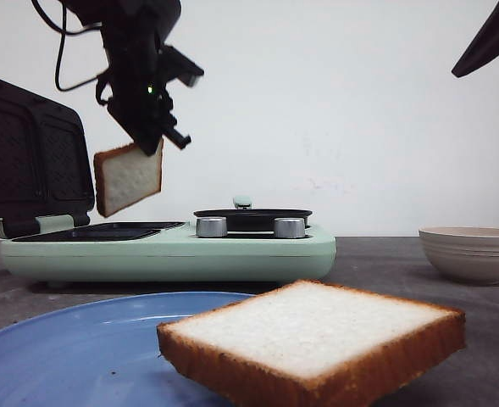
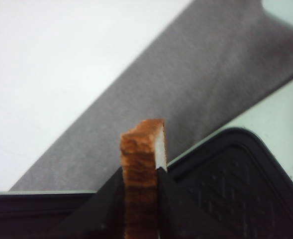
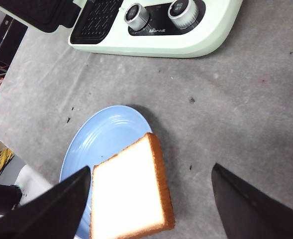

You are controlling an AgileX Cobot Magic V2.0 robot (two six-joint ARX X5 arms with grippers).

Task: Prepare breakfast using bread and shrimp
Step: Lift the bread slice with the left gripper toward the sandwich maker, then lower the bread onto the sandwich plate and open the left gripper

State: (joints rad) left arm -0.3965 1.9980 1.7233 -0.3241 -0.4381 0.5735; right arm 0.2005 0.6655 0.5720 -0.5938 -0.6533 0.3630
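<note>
From the front, I could not see inside the bowl [image 1: 472, 252], which the frame edge cut off, so no shrimp showed. The plate [image 1: 71, 348] ran off the bottom edge. My left fingers [image 2: 175, 209] hid part of the held slice's [image 2: 142, 164] top edge.

Held bread slice [image 1: 128, 178]: white crumb, golden-brown crust; crust seen mottled orange-brown in the left wrist view.
Second bread slice [image 1: 317, 335]: pale white crumb, golden-brown crust, a darker brown along the lower edge.
Plate [image 1: 71, 348]: light blue, faint concentric rings noted in the right wrist view.
Sandwich maker [image 1: 169, 248]: pale mint-green body; black plates with a raised grid pattern; two silver knobs [image 1: 211, 226] set on a black panel.
Bowl [image 1: 472, 252]: off-white, horizontal ridges.
Tabletop [image 3: 245, 99]: dark grey, scattered dark specks.
Left gripper [image 1: 152, 140]: black.
Right gripper [image 3: 151, 199]: black.
Wall [image 1: 359, 102]: white.
</note>
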